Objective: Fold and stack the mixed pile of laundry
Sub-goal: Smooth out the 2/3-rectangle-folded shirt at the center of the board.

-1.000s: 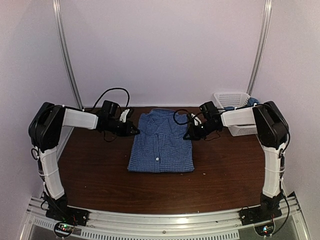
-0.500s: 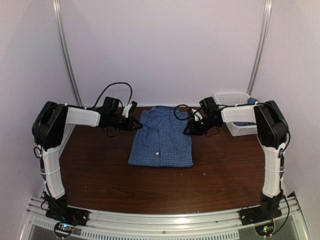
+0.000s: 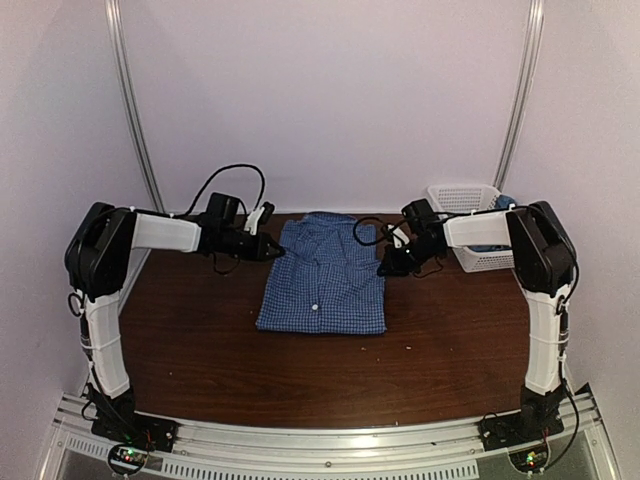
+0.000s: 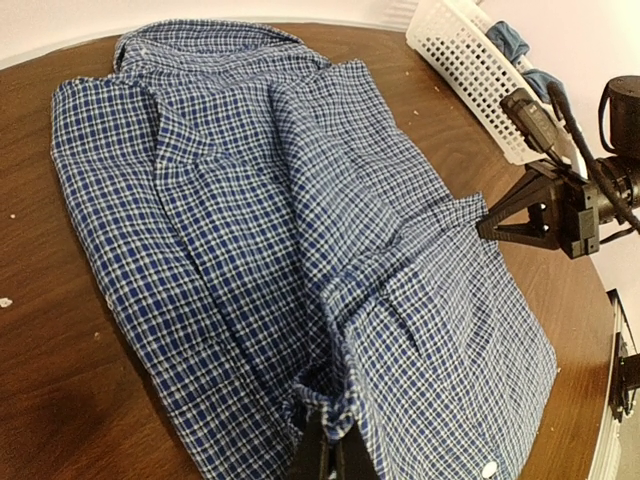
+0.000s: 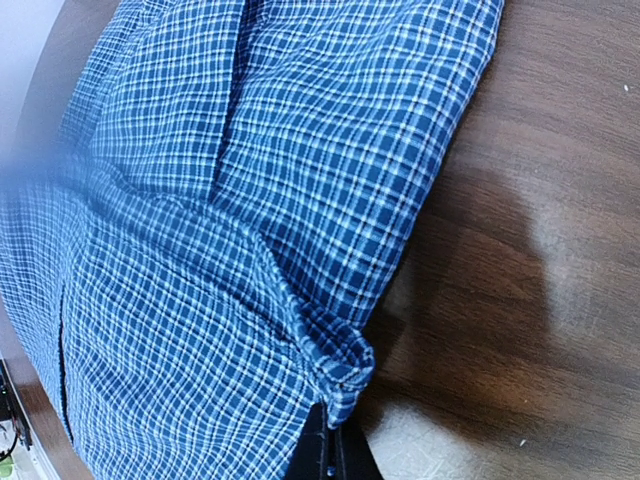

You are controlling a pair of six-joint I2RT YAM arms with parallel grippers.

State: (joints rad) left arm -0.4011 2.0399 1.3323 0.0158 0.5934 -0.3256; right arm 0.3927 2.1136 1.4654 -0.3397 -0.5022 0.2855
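The blue-and-white checked shirt point(image 3: 322, 278) lies folded in the middle of the brown table point(image 3: 200, 340), collar toward the back. My left gripper point(image 3: 279, 252) is at its left edge. In the left wrist view it point(image 4: 335, 452) is shut on a bunched fold of the checked shirt point(image 4: 260, 220). My right gripper point(image 3: 384, 268) is at the shirt's right edge, shut on a puckered bit of hem point(image 5: 345, 375) in the right wrist view. The teal t-shirt point(image 3: 505, 203) sits in the basket.
A white lattice basket point(image 3: 462, 193) stands at the back right corner, just behind my right arm; it shows too in the left wrist view as the basket point(image 4: 462, 62). Pale walls close off the back and both sides. Bare wood lies in front of the shirt.
The left gripper shifted a little toward the back along the shirt's edge. The right one moved slightly outward to the right. The shirt's upper part lies about as wide as before.
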